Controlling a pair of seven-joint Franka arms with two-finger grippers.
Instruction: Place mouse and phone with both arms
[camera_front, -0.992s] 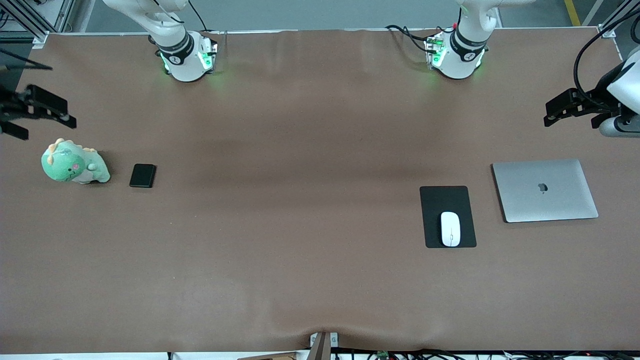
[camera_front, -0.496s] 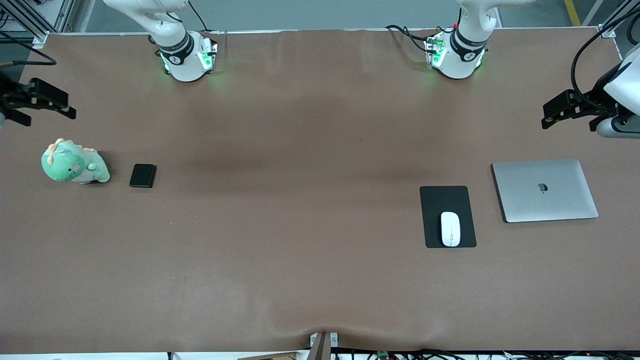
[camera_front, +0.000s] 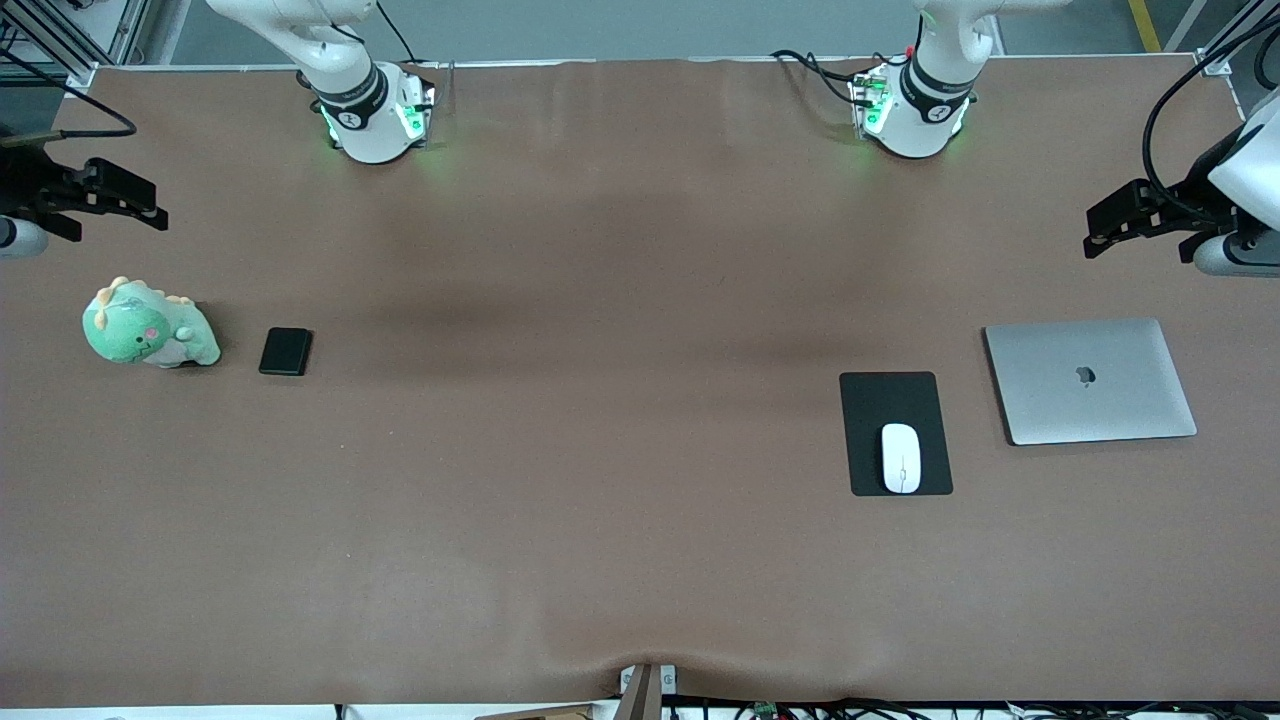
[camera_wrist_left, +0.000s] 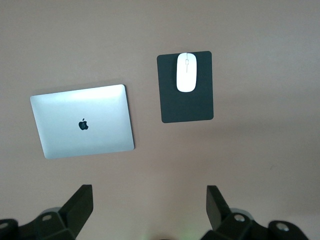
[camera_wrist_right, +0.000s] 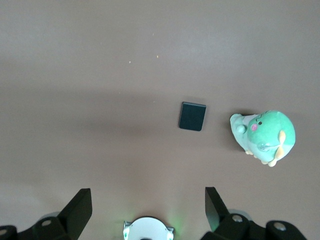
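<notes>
Small glossy white oval mouse (camera_front: 900, 457) resting on flat black mouse pad (camera_front: 895, 405), beside closed silver laptop (camera_front: 1090, 380), below and ahead of left gripper (camera_front: 1135, 217), fingers apart. Small black slab phone (camera_front: 285, 351) next to green plush dinosaur (camera_front: 145, 327), under right gripper (camera_front: 105, 200), also spread. Likely risks: slipping off the glossy shell; nudging the plush.

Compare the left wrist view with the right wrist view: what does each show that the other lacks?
Only the left wrist view shows the white mouse lying on the black mouse pad, with the closed silver laptop beside the pad and the open left claw. Only the right wrist view shows the black phone flat beside the green dinosaur plush, apart from it, with the open right claw. Both share the bare brown table.
</notes>
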